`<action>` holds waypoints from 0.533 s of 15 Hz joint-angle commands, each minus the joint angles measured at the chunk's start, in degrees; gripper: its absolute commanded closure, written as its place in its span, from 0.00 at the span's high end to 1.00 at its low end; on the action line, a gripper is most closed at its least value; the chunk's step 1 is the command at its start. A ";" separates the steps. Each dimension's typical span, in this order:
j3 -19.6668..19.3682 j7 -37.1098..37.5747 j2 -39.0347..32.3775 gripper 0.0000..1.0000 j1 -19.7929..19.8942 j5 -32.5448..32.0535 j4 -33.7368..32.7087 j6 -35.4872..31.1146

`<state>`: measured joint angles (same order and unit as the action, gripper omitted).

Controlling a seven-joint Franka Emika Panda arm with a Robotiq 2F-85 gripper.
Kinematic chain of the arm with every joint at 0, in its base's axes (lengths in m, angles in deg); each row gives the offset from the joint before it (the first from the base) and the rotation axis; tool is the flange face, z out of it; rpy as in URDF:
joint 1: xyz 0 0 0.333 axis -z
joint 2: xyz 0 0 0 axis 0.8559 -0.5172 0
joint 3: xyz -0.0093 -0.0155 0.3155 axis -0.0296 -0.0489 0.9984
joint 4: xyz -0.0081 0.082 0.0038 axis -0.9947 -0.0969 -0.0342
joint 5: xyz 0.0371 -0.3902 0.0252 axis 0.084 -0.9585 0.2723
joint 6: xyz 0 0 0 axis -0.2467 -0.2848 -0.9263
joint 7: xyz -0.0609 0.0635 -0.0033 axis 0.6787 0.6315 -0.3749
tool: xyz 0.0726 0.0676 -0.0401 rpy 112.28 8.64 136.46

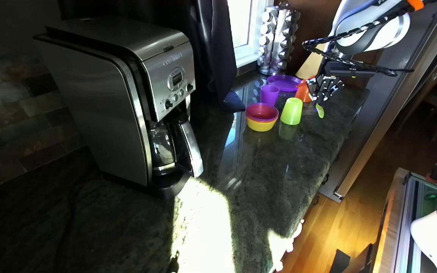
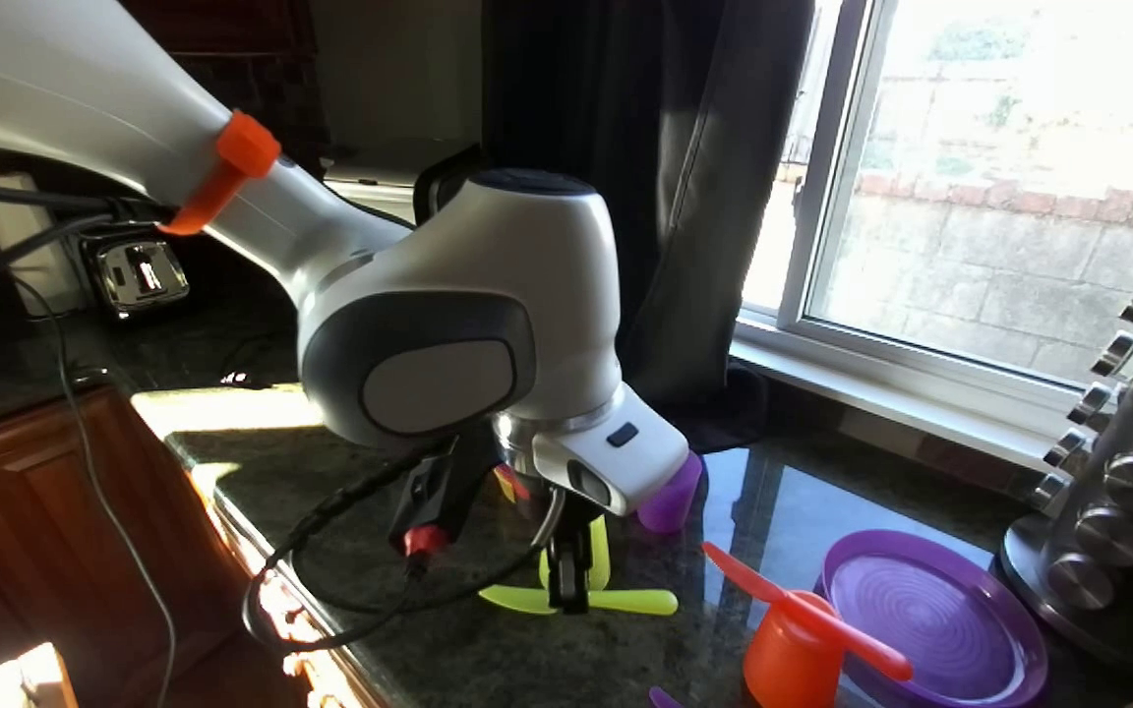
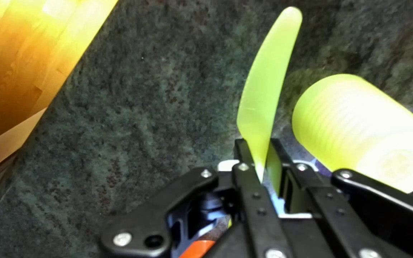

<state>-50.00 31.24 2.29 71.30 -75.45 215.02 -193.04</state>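
Observation:
My gripper point(image 3: 257, 143) is closed around a yellow-green plastic knife point(image 3: 265, 82), with its broad end pointing away from the jaws. In an exterior view the knife point(image 2: 633, 601) lies across the fingertips point(image 2: 568, 595), roughly level; how far it is above the dark stone counter point(image 3: 138, 107) is hard to tell. It also shows in an exterior view point(image 1: 319, 110). A yellow-green cup point(image 3: 360, 125) stands upside down close beside the gripper, apart from it. An orange cup point(image 2: 793, 659) with an orange knife point(image 2: 744, 575) across its top is nearby.
Stacked bowls point(image 1: 261, 118), a purple cup point(image 1: 269, 94) and purple plates point(image 2: 921, 619) are on the counter. A spice rack point(image 1: 277, 41) stands near the window. A coffee maker point(image 1: 93, 102) stands farther along. The counter's edge drops to a wooden floor point(image 3: 23, 53).

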 commanded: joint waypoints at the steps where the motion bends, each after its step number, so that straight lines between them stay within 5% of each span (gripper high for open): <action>1: 1.43 -4.71 6.12 0.04 0.21 0.19 3.43 0.67; 8: 3.18 -11.22 8.80 0.04 -0.51 2.25 2.35 1.52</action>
<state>-47.28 22.99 9.36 71.26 -74.96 216.72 -193.03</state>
